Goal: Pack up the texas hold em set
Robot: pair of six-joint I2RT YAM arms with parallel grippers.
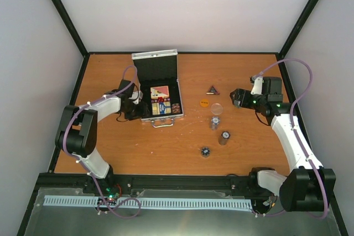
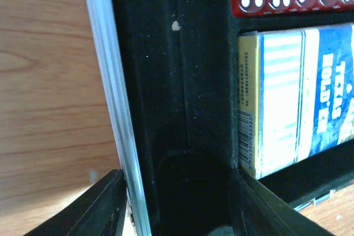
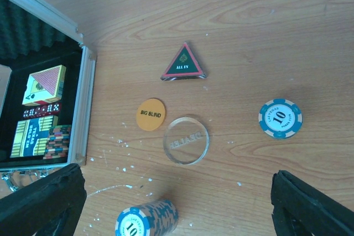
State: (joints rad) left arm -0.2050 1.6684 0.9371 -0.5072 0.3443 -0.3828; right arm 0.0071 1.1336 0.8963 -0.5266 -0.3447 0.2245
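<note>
Left fingers (image 2: 102, 208) straddle the left wall of the open case (image 1: 155, 72); whether they grip is unclear. Right fingers (image 3: 38, 203) gape empty over the wooden desk (image 1: 166, 147) with its loose chips (image 3: 280, 118). Pale walls (image 1: 188, 9) surround it.

Open silver case (image 1: 155, 71) left of centre, lid upright, black lining, triangular button (image 1: 213, 89), orange disc (image 1: 204, 102), clear disc (image 1: 217, 108) and three dark chip stacks (image 1: 214, 121) loose right of it, mid-frame.
</note>
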